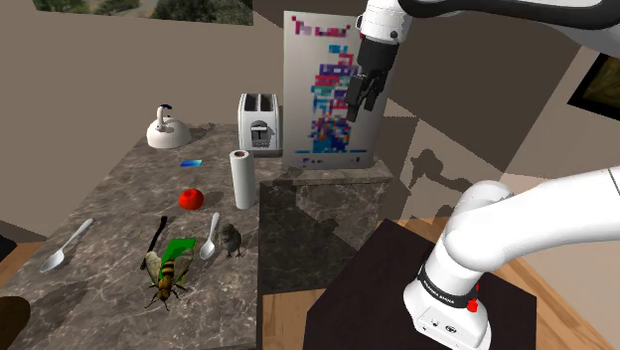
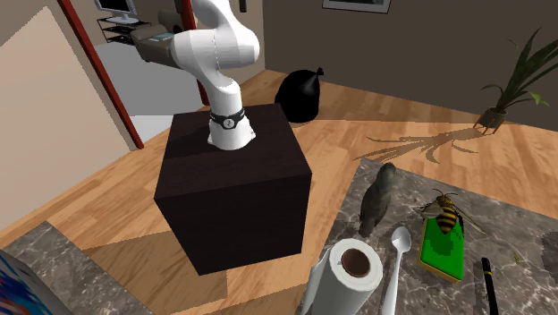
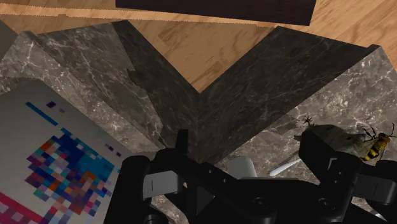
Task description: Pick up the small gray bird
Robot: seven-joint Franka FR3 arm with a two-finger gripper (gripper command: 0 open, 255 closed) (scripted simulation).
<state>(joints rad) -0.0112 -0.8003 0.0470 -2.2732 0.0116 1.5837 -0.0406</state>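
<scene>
Gripper, fingers spread, is seen upper centre; it should be lowered squarely over the small gray bird, lower left, avoiding the adjacent spoon.

Markings: no legible text

The tall panel carries a line of red marks along its top edge, above coloured blocks — too blurred to read. The dark ring at the foot of the arm bears small white lettering — likewise unreadable.

Gray bird; yellow-black striped wasp; dark marbled counter
</scene>
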